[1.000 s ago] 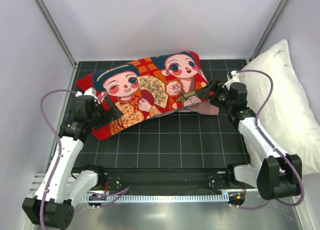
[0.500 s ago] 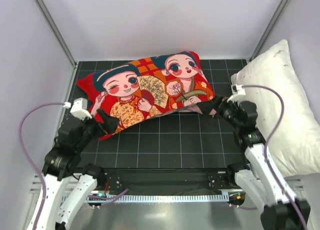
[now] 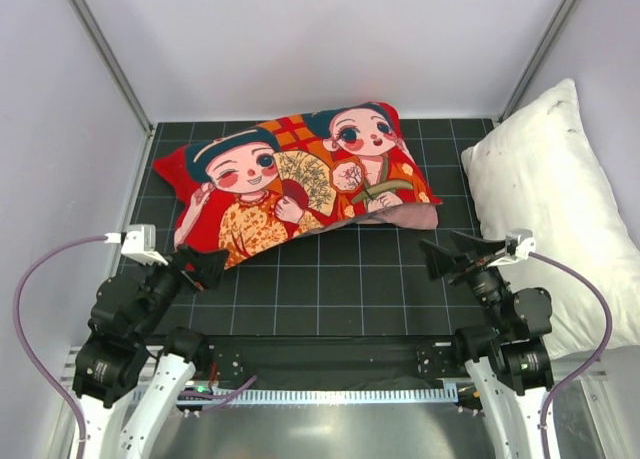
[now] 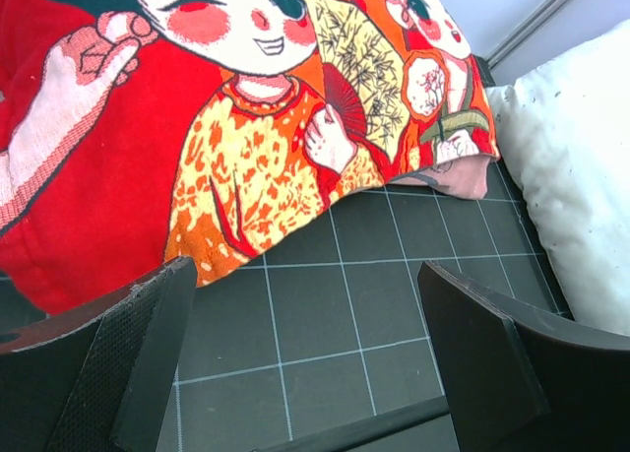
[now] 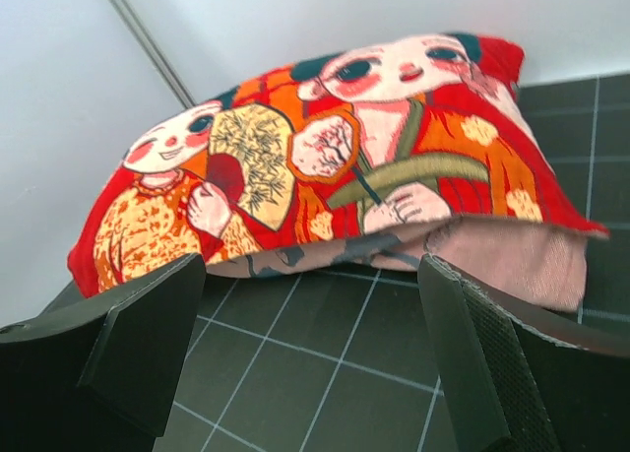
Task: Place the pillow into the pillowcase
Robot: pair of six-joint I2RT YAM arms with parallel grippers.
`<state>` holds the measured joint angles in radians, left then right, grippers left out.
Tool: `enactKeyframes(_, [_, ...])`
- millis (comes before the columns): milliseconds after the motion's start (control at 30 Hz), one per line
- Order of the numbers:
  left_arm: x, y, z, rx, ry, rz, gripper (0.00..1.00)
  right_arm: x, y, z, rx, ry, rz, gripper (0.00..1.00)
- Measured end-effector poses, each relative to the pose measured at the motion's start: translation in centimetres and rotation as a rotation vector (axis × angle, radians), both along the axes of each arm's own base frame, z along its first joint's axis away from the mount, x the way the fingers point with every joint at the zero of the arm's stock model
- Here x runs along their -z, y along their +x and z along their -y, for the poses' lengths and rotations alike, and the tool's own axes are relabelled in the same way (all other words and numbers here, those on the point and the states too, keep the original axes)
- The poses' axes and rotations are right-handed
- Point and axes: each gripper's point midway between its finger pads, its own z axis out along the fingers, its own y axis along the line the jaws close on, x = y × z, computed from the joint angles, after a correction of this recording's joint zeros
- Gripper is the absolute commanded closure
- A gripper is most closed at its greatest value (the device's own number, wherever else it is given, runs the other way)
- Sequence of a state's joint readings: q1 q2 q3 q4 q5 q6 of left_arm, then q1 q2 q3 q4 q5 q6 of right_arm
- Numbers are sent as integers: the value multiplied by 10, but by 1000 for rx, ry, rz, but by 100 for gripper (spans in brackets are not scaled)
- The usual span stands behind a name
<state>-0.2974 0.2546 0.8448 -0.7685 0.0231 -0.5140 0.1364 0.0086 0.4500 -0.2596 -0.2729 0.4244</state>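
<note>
The red pillowcase with two cartoon children lies plump and stuffed across the back of the black grid mat. Its faded pink inner edge shows at the near right corner. The pillow is hidden; no white shows at the case's edge. My left gripper hangs open just in front of the case's near left corner, touching nothing. My right gripper is open too, a short way in front of the pink edge. The left wrist view shows the pillowcase beyond the empty left gripper. The right wrist view shows the pillowcase beyond the empty right gripper.
A larger white pillow with dark specks leans along the right side, close beside my right arm, and shows in the left wrist view as the white pillow. White walls close in the left, back and right. Bare mat lies between the case and the arm bases.
Both arms have drawn back toward the near edge, away from the pillowcase. The right gripper left the case's near right edge and opened wider; the left gripper left the near left corner.
</note>
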Motion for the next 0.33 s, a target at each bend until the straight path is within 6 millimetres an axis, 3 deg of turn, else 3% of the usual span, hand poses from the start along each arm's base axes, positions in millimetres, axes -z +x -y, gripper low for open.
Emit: enactKeyframes(333, [5,-4,2,15,-7,9,0,32,2,8,55,21,-148,3])
